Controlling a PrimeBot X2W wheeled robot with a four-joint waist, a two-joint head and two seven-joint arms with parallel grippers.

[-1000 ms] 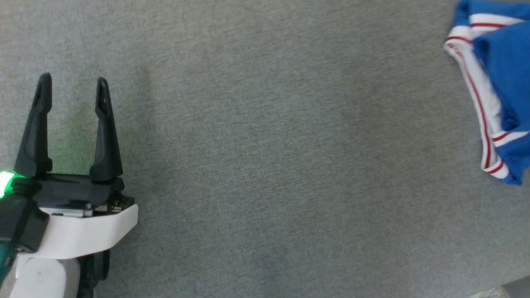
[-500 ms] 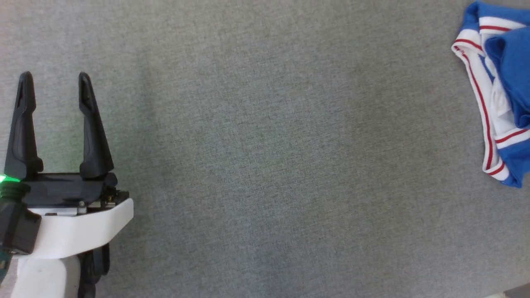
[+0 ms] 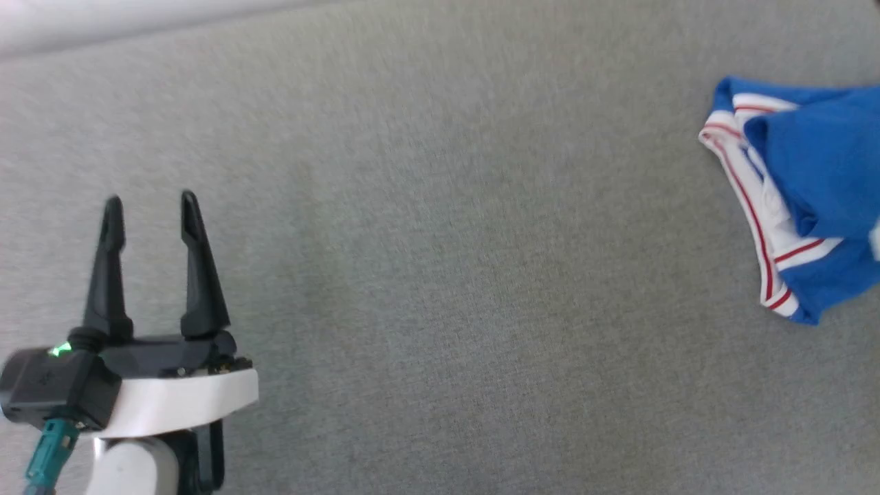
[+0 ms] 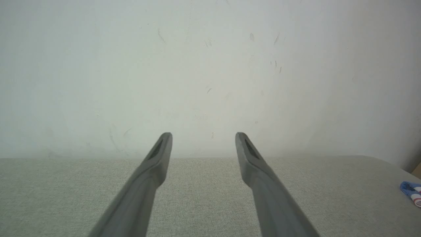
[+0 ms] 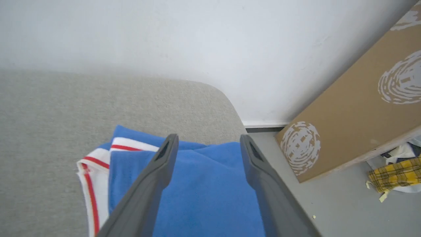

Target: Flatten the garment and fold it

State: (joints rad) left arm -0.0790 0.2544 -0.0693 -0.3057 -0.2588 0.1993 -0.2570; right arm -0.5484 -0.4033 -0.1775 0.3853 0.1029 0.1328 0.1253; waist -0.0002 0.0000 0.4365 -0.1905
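Evidently soft, light and floppy, so best to pinch the garment [image 3: 811, 179], heaped at three o'clock on the grey tabletop [image 3: 440, 275], by its striped trim [image 3: 753, 216]. Finds left hand [image 3: 150, 199] spread and empty at eight o'clock, right hand [image 5: 209, 138] spread above the blue cloth.

No legible text on garment [image 3: 818, 179], cardboard box [image 5: 355, 108].

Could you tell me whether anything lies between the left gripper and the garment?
Nothing visible does: bare grey surface stretches from the open left gripper to the bunched garment at the head view's right edge. The open right gripper is poised over it.
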